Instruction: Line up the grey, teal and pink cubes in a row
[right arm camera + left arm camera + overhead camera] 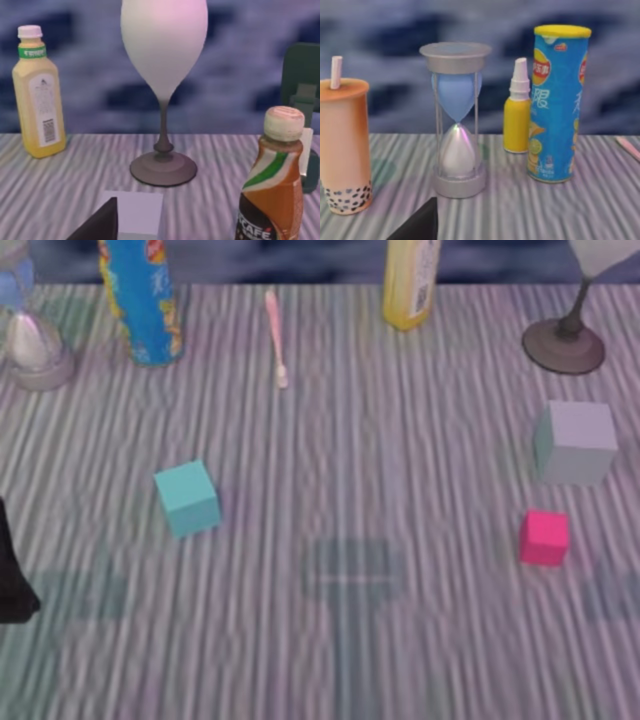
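The teal cube (pixel 187 498) sits on the striped table, left of centre. The pale grey cube (pixel 574 440), the largest, stands at the right. The small hot-pink cube (pixel 544 537) lies just in front of it, apart from it. My left gripper (pixel 12 585) shows only as a dark shape at the table's left edge, well left of the teal cube. My right gripper (pixel 100 225) is out of the top view. In the right wrist view, a dark part of it shows just before the grey cube (pixel 137 212). Neither gripper holds anything that I can see.
Along the back stand an hourglass (pixel 35 345), a blue chips can (pixel 142 300), a thin pink stick (pixel 275 338), a yellow bottle (pixel 410 280) and a wine glass (pixel 565 340). A bubble tea cup (pixel 342 150) and a coffee bottle (pixel 272 185) stand off to the sides.
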Controlling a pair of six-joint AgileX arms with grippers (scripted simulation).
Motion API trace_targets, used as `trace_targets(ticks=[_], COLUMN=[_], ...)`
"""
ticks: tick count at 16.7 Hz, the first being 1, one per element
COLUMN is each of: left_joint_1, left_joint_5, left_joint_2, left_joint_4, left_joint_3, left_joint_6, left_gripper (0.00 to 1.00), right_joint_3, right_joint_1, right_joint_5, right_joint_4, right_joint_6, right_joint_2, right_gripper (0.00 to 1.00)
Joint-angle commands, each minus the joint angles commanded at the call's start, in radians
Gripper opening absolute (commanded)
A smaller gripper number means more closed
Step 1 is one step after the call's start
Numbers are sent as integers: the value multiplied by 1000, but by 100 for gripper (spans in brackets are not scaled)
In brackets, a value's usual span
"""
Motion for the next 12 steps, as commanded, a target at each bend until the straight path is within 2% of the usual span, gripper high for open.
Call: trace_targets(ticks=[6,12], left_joint_1=[0,0], left_joint_5=[0,0], left_joint_2=[0,0], left_joint_4=[0,0], left_joint_3=[0,0], left_joint_6=[0,0], left_gripper=[100,100], right_joint_3=[95,443], right_joint_1=[20,100], right_joint_5=[0,-3], right_joint_4=[-68,-318], right_joint_6=[31,146], right_joint_2=[104,563], right_gripper=[100,100])
